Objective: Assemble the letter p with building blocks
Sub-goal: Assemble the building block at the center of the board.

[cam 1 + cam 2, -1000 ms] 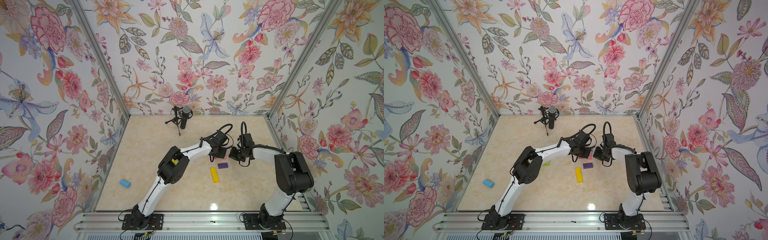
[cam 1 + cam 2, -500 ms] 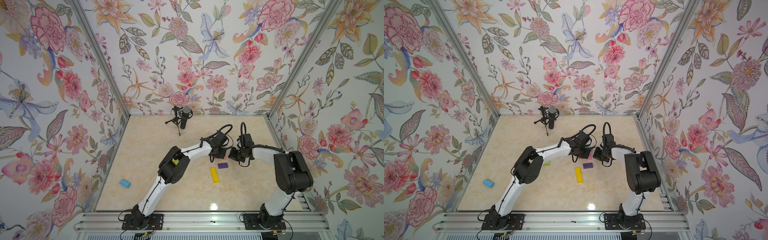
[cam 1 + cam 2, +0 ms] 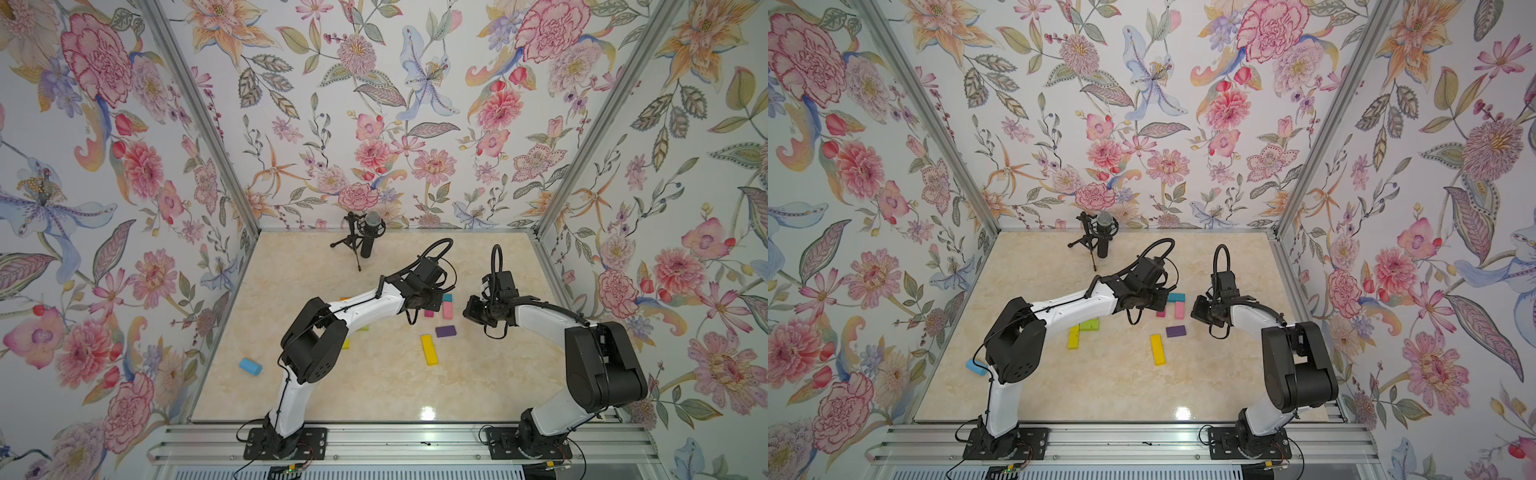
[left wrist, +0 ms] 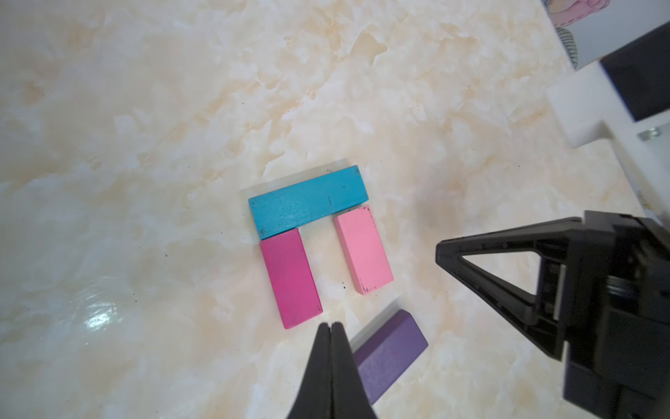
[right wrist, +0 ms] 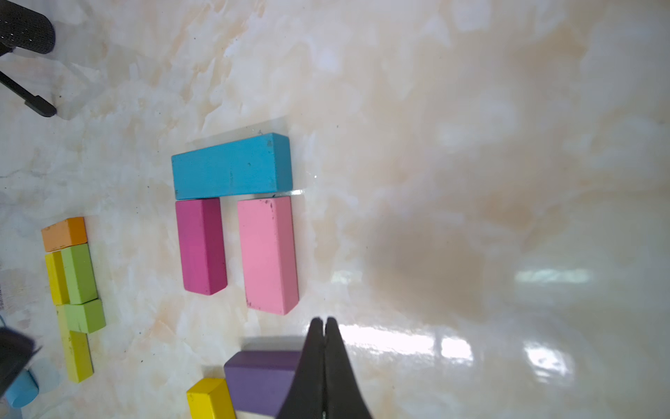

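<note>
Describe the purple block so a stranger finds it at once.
On the marble table, between the left arm and right arm, a teal block caps a magenta block and a pink block. Just nearer the robot lies the purple block, beside a long yellow block. It is the only purple piece.

**Enclosure.** Three walls [image 3: 374, 104] carry paper with large pink, orange and blue flowers on white; aluminium posts [image 3: 200, 116] mark the two back corners. The floor [image 3: 374, 395] is glossy, cream, marble-patterned. A bright glare [image 3: 428, 413] lies well nearer the front than the left pincer [image 4: 330, 326]; a microphone [image 3: 368, 237] stands beyond it, by the back wall. An aluminium rail [image 3: 415, 442] edges the front.
</note>
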